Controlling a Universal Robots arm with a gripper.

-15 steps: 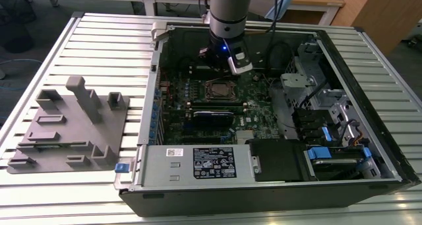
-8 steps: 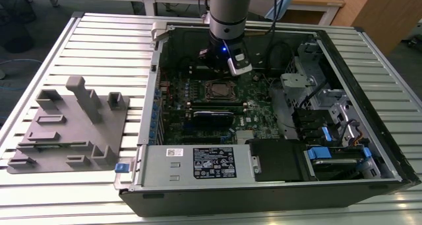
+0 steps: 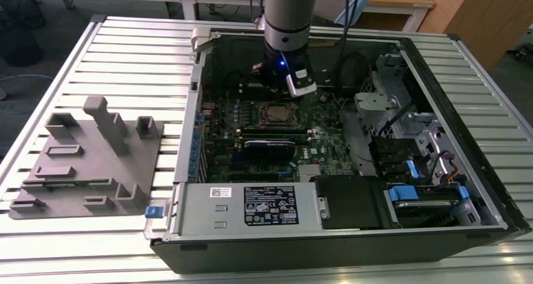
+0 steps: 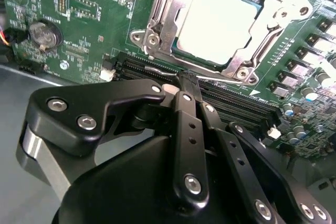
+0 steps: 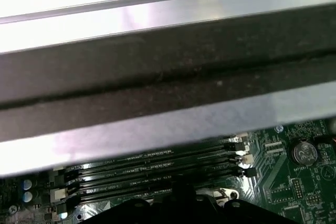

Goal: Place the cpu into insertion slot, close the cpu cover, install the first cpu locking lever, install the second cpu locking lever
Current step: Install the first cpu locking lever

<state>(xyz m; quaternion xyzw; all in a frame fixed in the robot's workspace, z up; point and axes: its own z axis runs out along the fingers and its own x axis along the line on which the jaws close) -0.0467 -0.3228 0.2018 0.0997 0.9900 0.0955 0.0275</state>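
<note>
One slatted metal table carries an open computer case, which takes up the middle and right of the exterior view. Inside the case lies the green circuit board, and the arm reaches down to it at the upper middle of that frame. The tool is clenched, its fingers pressed together with nothing plainly between them. Its tip sits just beside the socket, over the long black memory slots. The cover lies flat on the socket, and the chip shows through its window, seated. A thin bright rod, seemingly a locking lever, runs past the tip; whether the two touch I cannot tell. The step in hand looks like lever work. The push should therefore land squarely on the rod, slow and steady, so the tip does not slip onto the slots or the small parts around the socket.
</note>
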